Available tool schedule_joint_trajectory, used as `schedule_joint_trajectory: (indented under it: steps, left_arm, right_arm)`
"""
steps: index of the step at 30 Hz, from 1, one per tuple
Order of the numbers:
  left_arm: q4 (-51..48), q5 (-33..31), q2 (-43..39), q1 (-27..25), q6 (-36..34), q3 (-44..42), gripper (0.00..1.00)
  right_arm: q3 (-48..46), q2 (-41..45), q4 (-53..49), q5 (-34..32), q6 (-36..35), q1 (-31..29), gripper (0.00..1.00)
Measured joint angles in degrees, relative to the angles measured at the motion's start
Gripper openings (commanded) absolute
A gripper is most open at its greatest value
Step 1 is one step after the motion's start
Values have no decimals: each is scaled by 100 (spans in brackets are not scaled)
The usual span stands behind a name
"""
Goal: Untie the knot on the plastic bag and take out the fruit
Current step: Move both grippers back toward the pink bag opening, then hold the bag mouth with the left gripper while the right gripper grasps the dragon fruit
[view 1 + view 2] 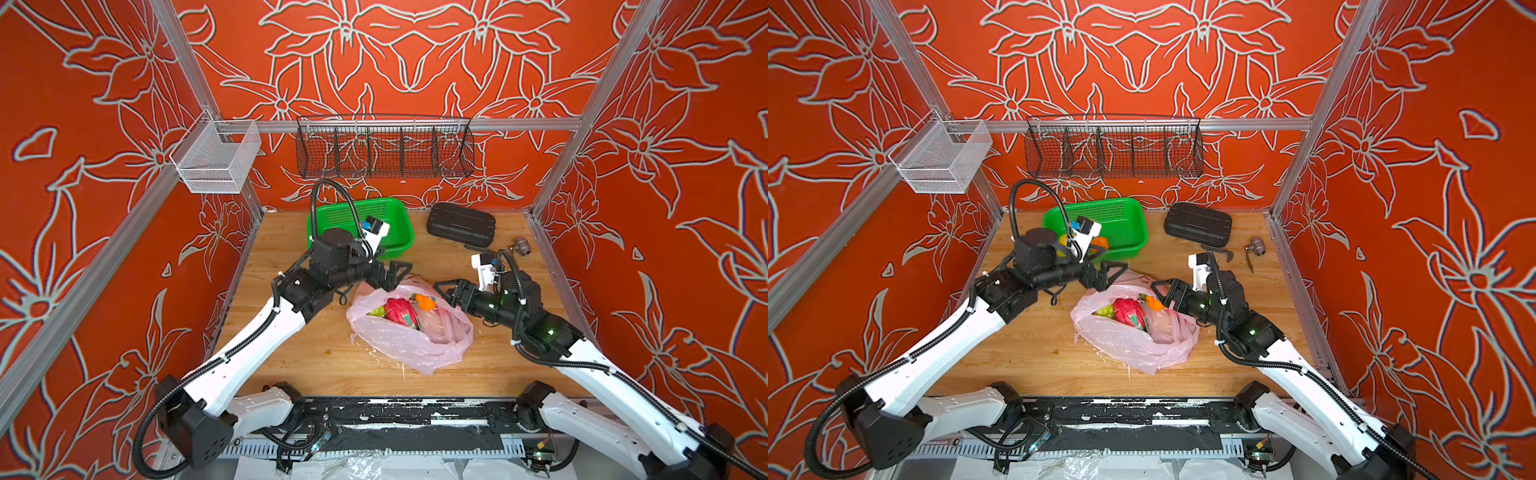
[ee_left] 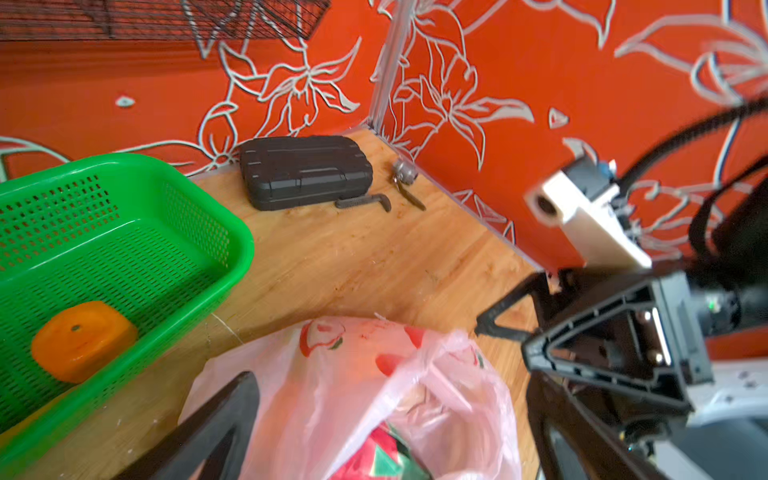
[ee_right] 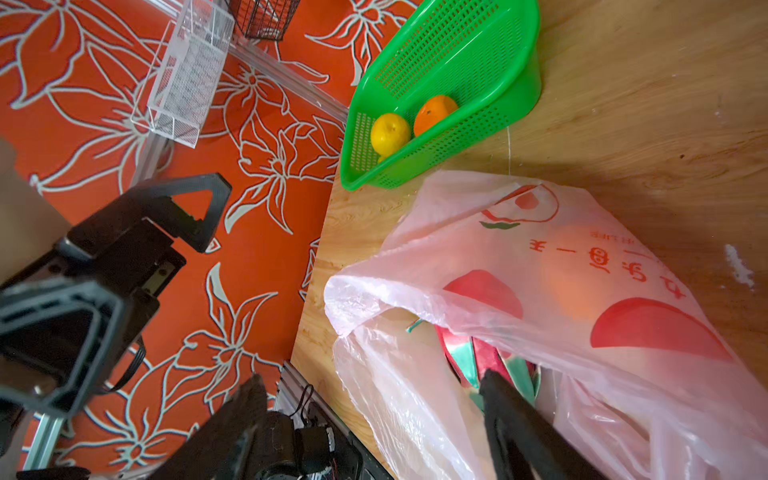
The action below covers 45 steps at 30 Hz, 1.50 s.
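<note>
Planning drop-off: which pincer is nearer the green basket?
Left. The left pincer hovers in front of the green basket; the right pincer is farther, by the plastic bag's right edge.

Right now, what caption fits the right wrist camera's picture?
Open right claw at the plastic bag, dragon fruit inside; yellow fruit and orange fruit in the green basket.

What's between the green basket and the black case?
Just bare wooden tabletop, between the green perforated plastic basket and the black ribbed case; the left wrist view shows it.
</note>
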<state>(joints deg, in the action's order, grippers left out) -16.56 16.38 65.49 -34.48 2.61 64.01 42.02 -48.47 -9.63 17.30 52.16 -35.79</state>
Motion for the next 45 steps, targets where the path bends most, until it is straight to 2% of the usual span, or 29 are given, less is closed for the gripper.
schedule_joint_trajectory:
  steps: [5, 10, 16, 18, 23, 25, 33, 35, 40, 45]
  left_arm:
    - [-459, -979, -162, -538, -767, -632, 99]
    - [-846, -1709, 44, -634, -1047, -820, 94]
    - [-868, -2028, 560, -636, -964, -820, 72]
    - [-863, -2057, 680, -636, -914, -820, 66]
    - [-826, -2192, 798, -634, -669, -772, 38]
    - [-809, -2282, 872, -603, -525, -680, 30]
    - [-789, -2756, 1331, -334, 365, -184, 24]
    - [-839, -2787, 1440, -247, 599, -22, 23]
    - [-992, -2684, 1617, -20, 1051, 278, 23]
    - [-1075, -2544, 1620, 48, 1239, 260, 23]
  right_arm:
    - [-55, -52, -133, -212, -164, -409, 73]
    - [-391, -313, -103, -308, -149, -719, 73]
    - [-833, -876, -22, -382, -52, -1097, 71]
    - [-846, -1095, -9, -411, -59, -1263, 68]
    - [-855, -1521, 164, -481, -109, -1703, 59]
    - [-876, -1696, 240, -487, -120, -1888, 58]
    - [-951, -2553, 365, -509, -201, -2564, 56]
    - [-951, -2667, 376, -511, -208, -2614, 58]
    - [-883, -2632, 243, -647, -291, -2636, 75]
    - [-621, -2162, -210, -1185, -494, -2636, 85]
